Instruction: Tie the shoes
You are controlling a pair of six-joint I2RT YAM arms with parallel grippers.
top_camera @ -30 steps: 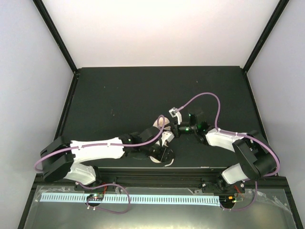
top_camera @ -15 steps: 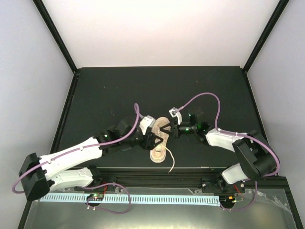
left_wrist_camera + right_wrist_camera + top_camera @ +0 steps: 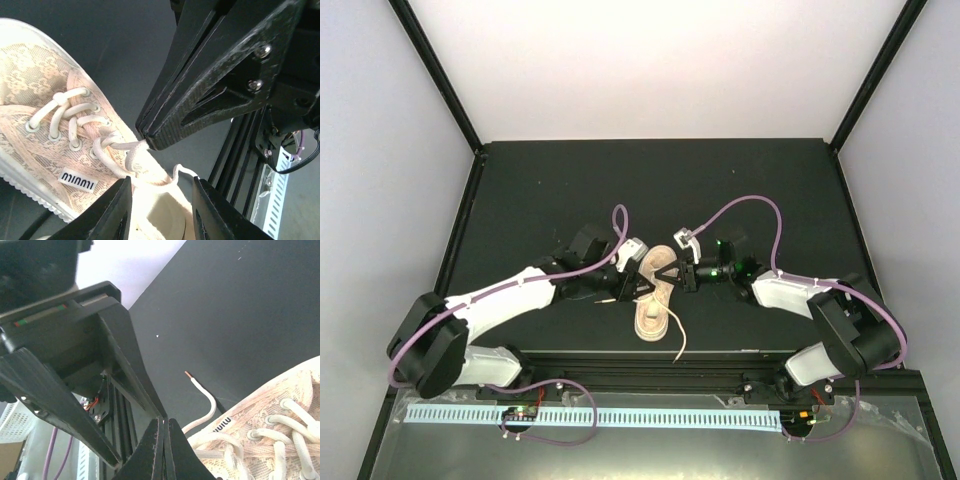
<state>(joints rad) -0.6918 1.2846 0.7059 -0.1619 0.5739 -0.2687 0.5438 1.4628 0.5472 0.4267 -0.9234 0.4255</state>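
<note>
table (image 3: 520, 200): black, under the sneaker (image 3: 651, 312); its near edge lies close to sneaker's near end
sneaker: beige, laces up, we see it between both grippers
left gripper (image 3: 161, 185): at sneaker's left side, fingers parted, nothing clamped
right gripper (image 3: 164, 422): at sneaker's right side, closed, pinching a lace (image 3: 122, 146)
lace: off-white, runs from sneaker's eyelets into right gripper's tips

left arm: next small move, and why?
Probably ease the left gripper down and close its fingers on the loose lace lying between them. The right gripper is shut on another strand by the sneaker's top eyelets, pulling it taut, while the left fingers stand open with nothing in them.
</note>
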